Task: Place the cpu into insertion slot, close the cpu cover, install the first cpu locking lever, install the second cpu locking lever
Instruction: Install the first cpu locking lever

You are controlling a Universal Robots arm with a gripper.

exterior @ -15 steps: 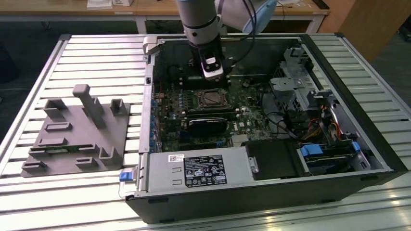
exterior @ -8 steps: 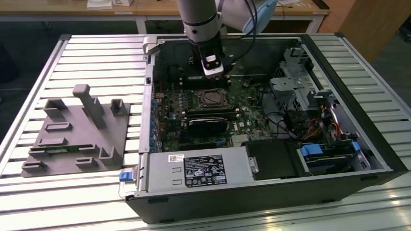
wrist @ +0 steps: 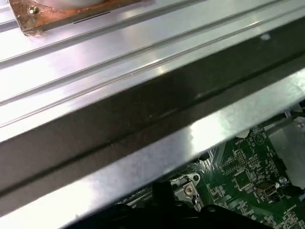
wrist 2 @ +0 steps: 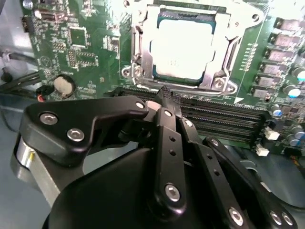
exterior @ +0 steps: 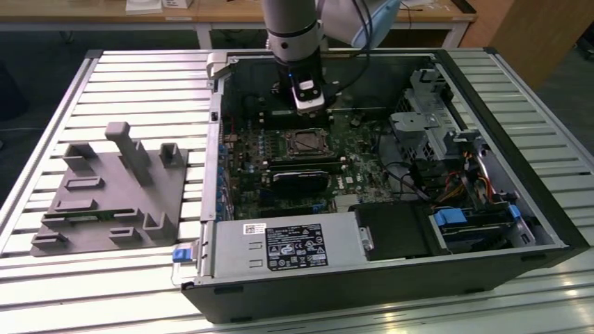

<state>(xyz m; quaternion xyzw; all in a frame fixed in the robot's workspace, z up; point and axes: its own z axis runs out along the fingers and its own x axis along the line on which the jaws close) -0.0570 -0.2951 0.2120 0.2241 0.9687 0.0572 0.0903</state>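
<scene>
The cpu (wrist 2: 183, 47), a silvery square chip, lies flat in the insertion slot (exterior: 304, 143) on the green motherboard. The cpu cover (wrist 2: 143, 55), a thin metal frame, lies down around the chip, which shows through its window. In the second wrist view my gripper (wrist 2: 164, 94) is shut with nothing between its black fingers, its tips just short of the socket's near edge, over the memory slots. In the exterior view the gripper (exterior: 312, 110) hangs inside the open case, a little beyond the socket.
Long black memory slots (wrist 2: 214, 117) run beside the socket, with a coin cell (wrist 2: 62, 85) nearby. The case's metal wall (wrist: 143, 119) is close behind the wrist. A grey fixture (exterior: 111, 188) stands on the slatted table at the exterior view's left. The power supply (exterior: 288, 247) and cabled drive cage (exterior: 464, 202) fill the case's near side.
</scene>
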